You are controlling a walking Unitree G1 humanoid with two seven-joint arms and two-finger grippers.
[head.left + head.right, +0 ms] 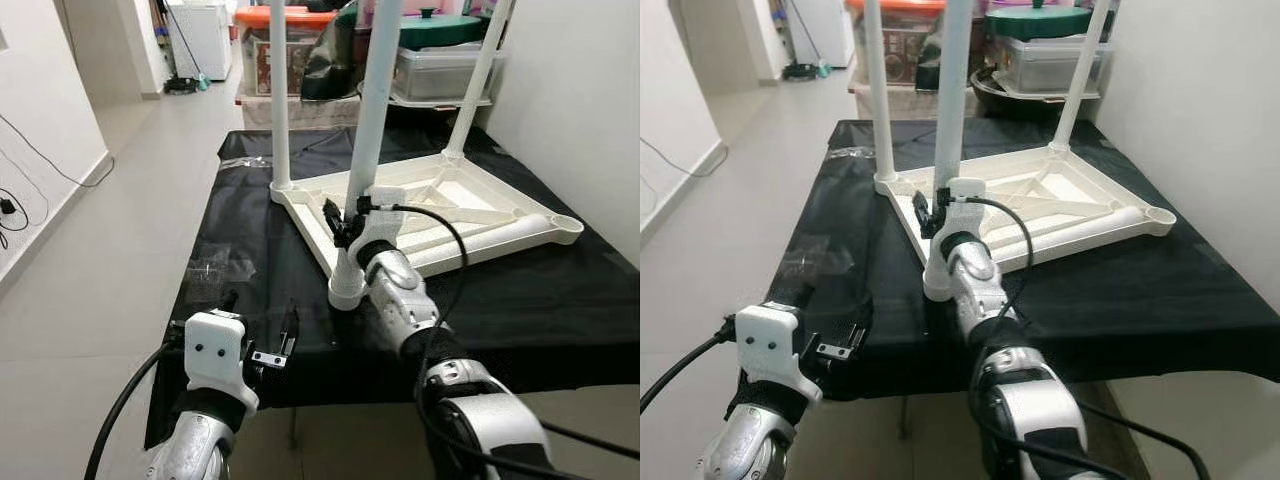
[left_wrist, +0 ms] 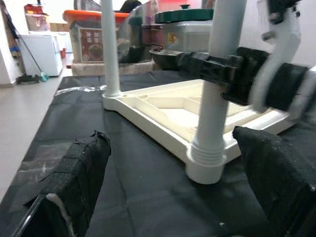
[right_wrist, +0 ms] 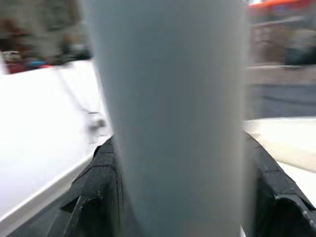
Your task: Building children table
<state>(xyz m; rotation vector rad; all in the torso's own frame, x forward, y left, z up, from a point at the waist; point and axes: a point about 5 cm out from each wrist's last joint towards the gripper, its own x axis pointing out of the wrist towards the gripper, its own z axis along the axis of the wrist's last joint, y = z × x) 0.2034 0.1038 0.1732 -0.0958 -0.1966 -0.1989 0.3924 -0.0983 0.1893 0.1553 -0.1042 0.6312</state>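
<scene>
A white children's table top [image 1: 440,195] lies upside down on a black-covered table [image 1: 560,310]. Three white legs stand upright in its corners: the near one [image 1: 375,110], a back left one [image 1: 280,100] and a back right one [image 1: 480,80]. A fourth leg [image 1: 490,243] lies loose across the top. My right gripper [image 1: 345,222] is open around the near leg just above its socket; in the right wrist view that leg [image 3: 173,113] sits between the black fingers [image 3: 94,192]. My left gripper [image 1: 260,320] hovers open at the table's front edge, facing the near leg [image 2: 217,74].
Crumpled clear plastic [image 1: 215,270] lies on the cloth at the front left. Storage boxes [image 1: 290,50] and a lidded bin [image 1: 440,65] are stacked behind the table. A white wall [image 1: 590,100] stands on the right, and tiled floor [image 1: 130,200] runs along the left.
</scene>
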